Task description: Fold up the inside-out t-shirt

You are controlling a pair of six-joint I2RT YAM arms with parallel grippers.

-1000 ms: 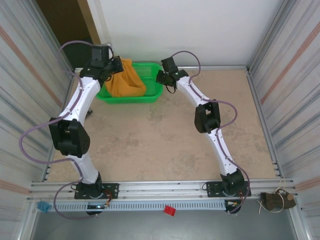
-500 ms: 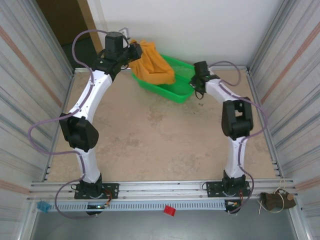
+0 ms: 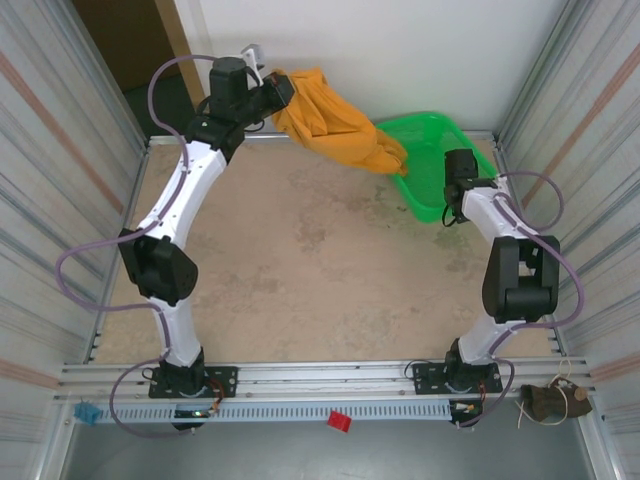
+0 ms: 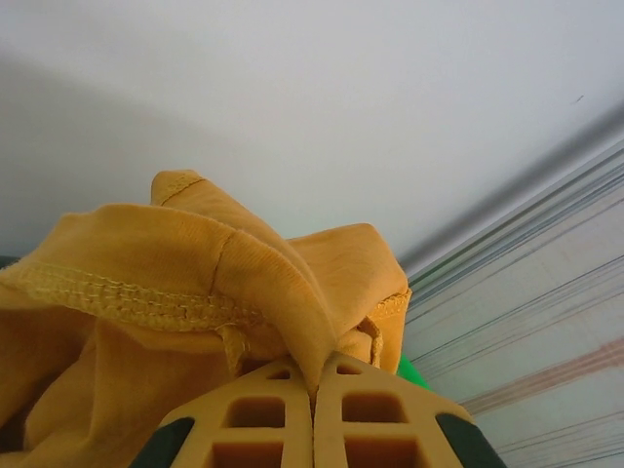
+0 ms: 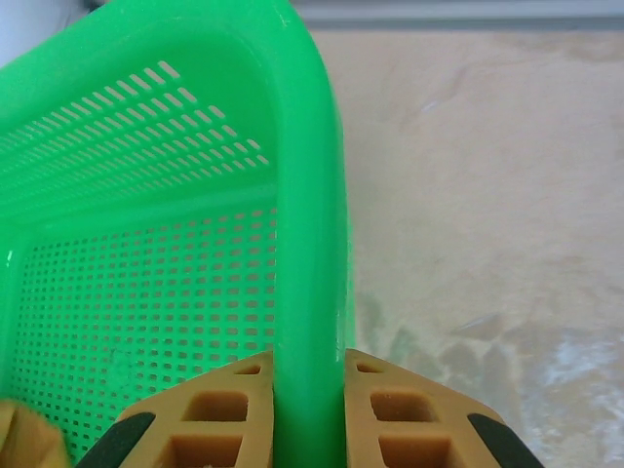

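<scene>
progress: barely started, I'd say | left gripper [image 4: 314, 386] pinched shut on the inside-out t-shirt [image 3: 338, 128], which hangs bunched over the table's [image 3: 320, 275] far edge | right gripper [image 5: 310, 369] clamped on the green basket [image 3: 432, 140] rim | laying it flat and every fold left

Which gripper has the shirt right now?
The left gripper, pinched shut on a fold of the mustard t-shirt. The right gripper instead clamps the rim of the green basket.
</scene>
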